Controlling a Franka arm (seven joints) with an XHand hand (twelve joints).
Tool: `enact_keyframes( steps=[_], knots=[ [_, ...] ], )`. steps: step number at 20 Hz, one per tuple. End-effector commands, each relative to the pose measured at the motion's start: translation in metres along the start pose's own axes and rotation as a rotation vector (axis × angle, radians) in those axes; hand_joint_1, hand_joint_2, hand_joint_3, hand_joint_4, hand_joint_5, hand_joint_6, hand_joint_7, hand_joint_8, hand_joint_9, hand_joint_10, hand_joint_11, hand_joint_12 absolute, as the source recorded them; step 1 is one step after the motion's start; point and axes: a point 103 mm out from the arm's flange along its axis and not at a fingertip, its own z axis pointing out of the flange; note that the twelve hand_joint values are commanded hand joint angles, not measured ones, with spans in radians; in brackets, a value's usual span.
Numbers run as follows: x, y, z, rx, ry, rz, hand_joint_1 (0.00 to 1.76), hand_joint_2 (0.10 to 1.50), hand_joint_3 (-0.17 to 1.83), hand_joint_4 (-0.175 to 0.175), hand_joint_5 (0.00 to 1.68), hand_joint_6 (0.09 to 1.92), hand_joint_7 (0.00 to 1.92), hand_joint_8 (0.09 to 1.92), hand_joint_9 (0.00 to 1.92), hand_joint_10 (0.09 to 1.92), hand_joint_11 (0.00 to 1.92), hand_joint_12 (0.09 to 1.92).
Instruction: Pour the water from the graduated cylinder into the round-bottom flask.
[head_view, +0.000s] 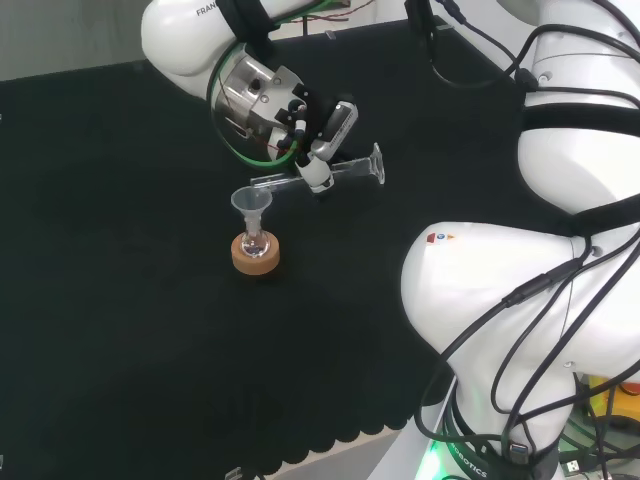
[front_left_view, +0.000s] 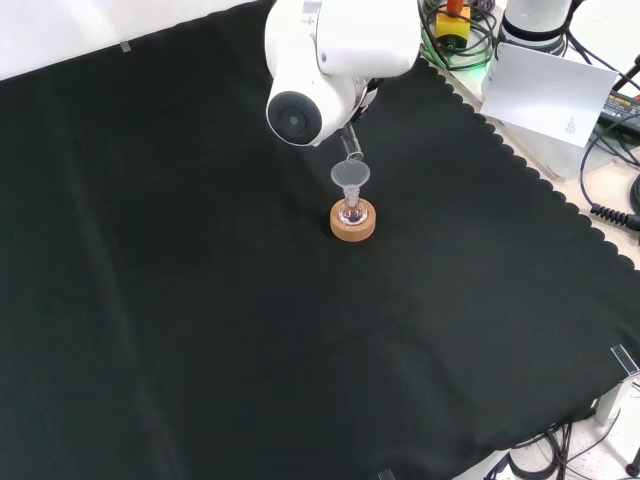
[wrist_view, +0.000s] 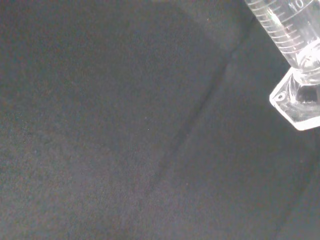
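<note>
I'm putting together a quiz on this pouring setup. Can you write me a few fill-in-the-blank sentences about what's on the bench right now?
1. The hand holds the graduated cylinder tipped almost ____.
2. In the neck of the round-bottom flask sits a clear ____.
3. The flask rests on a ____ ring.

Missing words: horizontal; funnel; cork

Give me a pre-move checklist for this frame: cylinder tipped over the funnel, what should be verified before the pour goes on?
1. Grasp: hand curled round the graduated cylinder - ok.
2. Tilt: cylinder lies near horizontal, foot toward the head view's right, mouth toward the funnel - ok.
3. Mouth over funnel: head view puts it at the funnel's rim, front view just above it - ok, though close.
4. Funnel seated in the round-bottom flask - ok.
5. Flask upright on its cork ring - ok.
6. Water left in the cylinder or flowing - cannot tell.
</note>
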Motion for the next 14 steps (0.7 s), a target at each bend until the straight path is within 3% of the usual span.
enact_keyframes(
  steps=[1,7,14],
  knots=[
    [-0.0002,-0.0015,-0.0002,0.0,0.0,0.0,1.13,1.16,-0.01,-0.145,0.92,1.12,1.24,0.37,1.48,0.09,1.21,0.74],
    [0.0003,-0.0015,0.0,-0.021,0.002,-0.003,1.13,1.16,-0.01,-0.145,0.92,1.12,1.23,0.37,1.48,0.09,1.21,0.74],
    [-0.0004,-0.0043,0.0008,-0.131,0.036,-0.025,1.13,1.16,-0.01,-0.145,0.92,1.12,1.24,0.37,1.48,0.09,1.21,0.74]
  ],
)
